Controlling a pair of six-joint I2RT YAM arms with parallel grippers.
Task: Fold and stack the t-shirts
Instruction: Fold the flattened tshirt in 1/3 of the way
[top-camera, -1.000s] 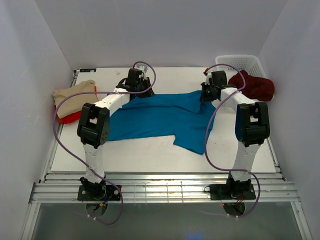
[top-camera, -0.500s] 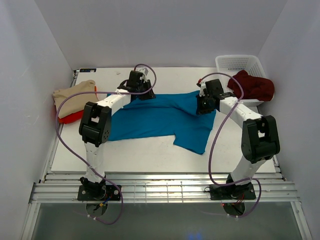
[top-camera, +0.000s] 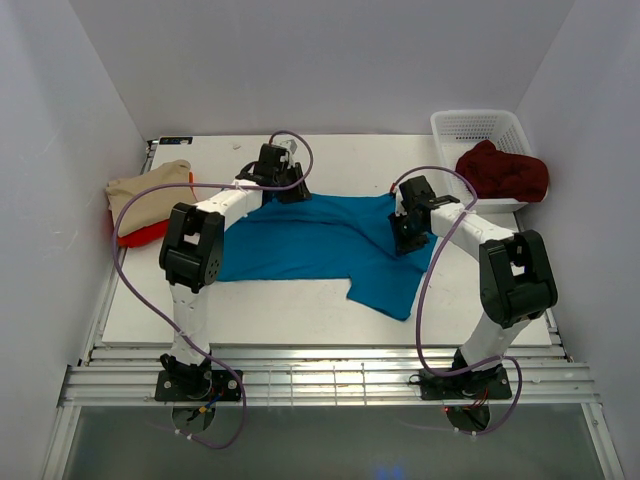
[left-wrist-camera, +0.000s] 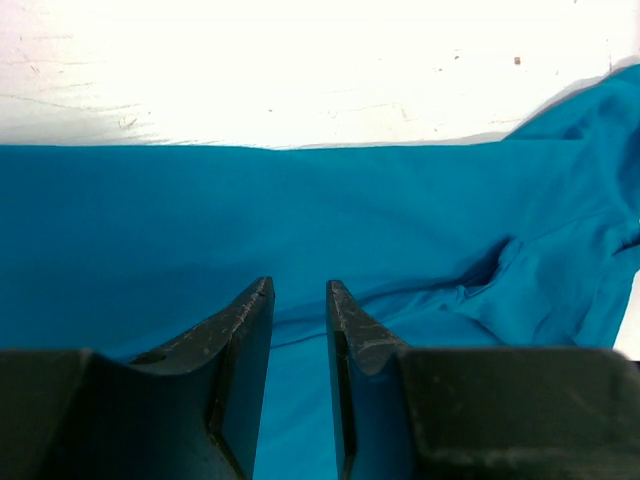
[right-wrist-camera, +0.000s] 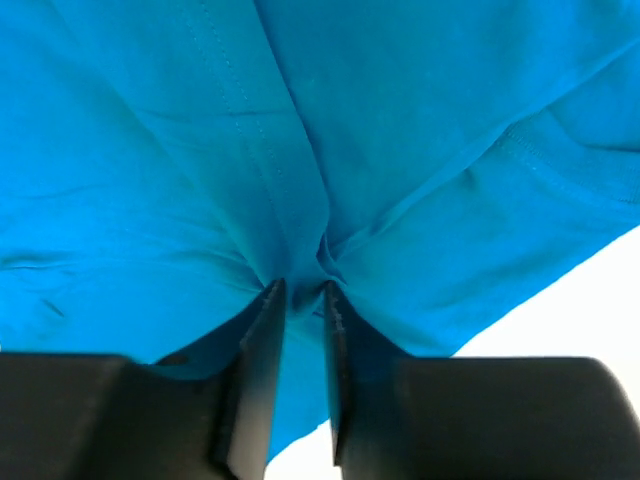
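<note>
Teal cloth fills both wrist views: the teal t-shirt (top-camera: 310, 240) lies spread across the middle of the white table (top-camera: 300, 310), its body mostly flat, with one rumpled flap trailing off its near-right corner towards the arm bases. The right gripper (right-wrist-camera: 303, 290) sits on that shirt's right part, just above the flap. Creases and a stitched seam run together at its fingertips, and a pucker of cloth is drawn into the narrow gap between them, but the fingers are opening, letting go of the teal shirt. The left gripper (left-wrist-camera: 298, 288) rests at the shirt's far edge, on the left arm's side. Its fingers stand slightly apart with smooth teal showing between them, and bare table lies just beyond the hem. Whether it is pinching the cloth or only poised over it, I cannot tell. Well off the teal shirt's left end, at the table's edge, the beige t-shirt (top-camera: 150, 190) lies bundled on top of the red t-shirt (top-camera: 140, 236), of which only a strip shows on the near side. Beyond the teal shirt's right end the maroon t-shirt (top-camera: 503, 172) is heaped in a white lattice basket (top-camera: 475, 122) and over its right rim. Plain pale walls (top-camera: 330, 60) close in the table on three sides.
</note>
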